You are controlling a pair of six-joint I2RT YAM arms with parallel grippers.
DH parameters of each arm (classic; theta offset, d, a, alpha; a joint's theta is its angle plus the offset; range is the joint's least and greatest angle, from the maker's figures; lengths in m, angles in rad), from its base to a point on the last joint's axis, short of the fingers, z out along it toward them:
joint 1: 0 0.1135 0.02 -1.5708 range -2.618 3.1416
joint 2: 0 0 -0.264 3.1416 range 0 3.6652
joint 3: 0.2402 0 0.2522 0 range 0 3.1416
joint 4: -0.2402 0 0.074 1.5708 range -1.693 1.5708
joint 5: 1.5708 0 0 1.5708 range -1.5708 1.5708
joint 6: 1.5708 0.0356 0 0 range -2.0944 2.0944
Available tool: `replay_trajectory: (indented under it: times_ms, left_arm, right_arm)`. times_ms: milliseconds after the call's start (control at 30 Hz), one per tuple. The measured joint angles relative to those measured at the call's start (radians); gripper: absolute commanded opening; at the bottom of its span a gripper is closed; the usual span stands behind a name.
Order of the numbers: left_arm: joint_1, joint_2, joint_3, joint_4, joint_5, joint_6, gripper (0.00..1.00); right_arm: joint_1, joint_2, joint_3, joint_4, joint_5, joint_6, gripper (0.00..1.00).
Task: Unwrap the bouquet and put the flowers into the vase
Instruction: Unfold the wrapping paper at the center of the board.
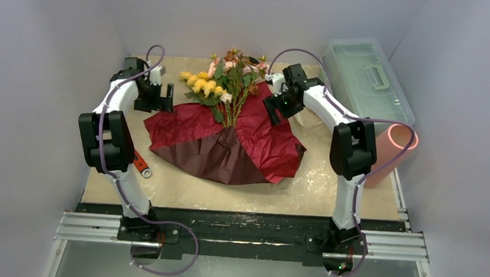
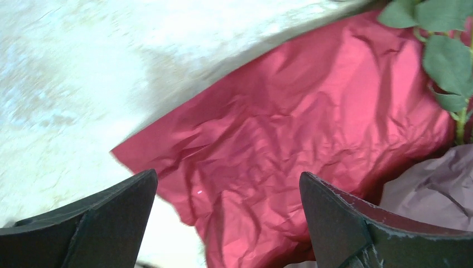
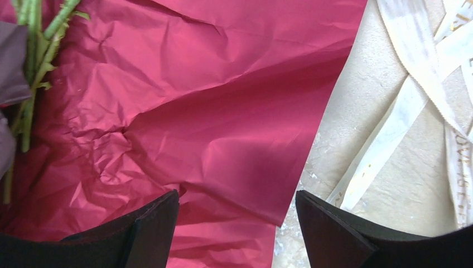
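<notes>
With the flowers [image 1: 223,79] lying on the dark red paper [image 1: 229,147], its near part folded over the stems, my left gripper [image 2: 227,187] and right gripper [image 3: 237,204] hover spread and empty above it, so next I likely must pinch the stems and carry them to the vase [image 1: 392,151] at the table's right edge.

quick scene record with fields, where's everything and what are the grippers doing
paper: on the table, near part folded over the stems
flowers: lying on the paper, heads at the far side
ribbon: loose on table, right of paper
vase: right table edge
left gripper: open, empty, over paper's left edge
right gripper: open, empty, over paper's right edge
</notes>
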Motion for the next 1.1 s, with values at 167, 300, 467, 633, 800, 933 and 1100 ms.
replay_trajectory:
  times_ms: [167, 300, 467, 633, 800, 933, 1100]
  left_arm:
    - [0.097, -0.007, -0.024, 0.008, 0.010, -0.002, 0.98]
    - [0.120, 0.001, -0.016, 0.017, 0.101, 0.101, 0.94]
    - [0.096, 0.121, 0.106, -0.002, 0.205, 0.208, 0.88]
    - [0.066, 0.229, 0.146, 0.008, 0.216, 0.236, 0.80]
    - [0.015, 0.261, 0.151, 0.013, 0.185, 0.254, 0.61]
    - [-0.019, 0.273, 0.159, 0.030, 0.163, 0.258, 0.36]
    - [-0.021, 0.291, 0.169, 0.061, 0.142, 0.232, 0.09]
  right_arm:
    - [-0.008, 0.047, 0.007, 0.002, 0.006, 0.006, 0.78]
    - [-0.014, 0.055, 0.008, 0.003, 0.001, 0.008, 0.73]
    - [-0.024, 0.056, 0.008, 0.008, -0.021, 0.004, 0.54]
    - [-0.031, 0.072, 0.008, 0.023, -0.026, 0.000, 0.40]
    - [-0.037, 0.104, 0.006, 0.036, -0.033, -0.003, 0.30]
    - [-0.038, 0.115, -0.001, 0.043, -0.043, -0.003, 0.21]
    - [-0.038, 0.119, -0.002, 0.057, -0.046, -0.004, 0.00]
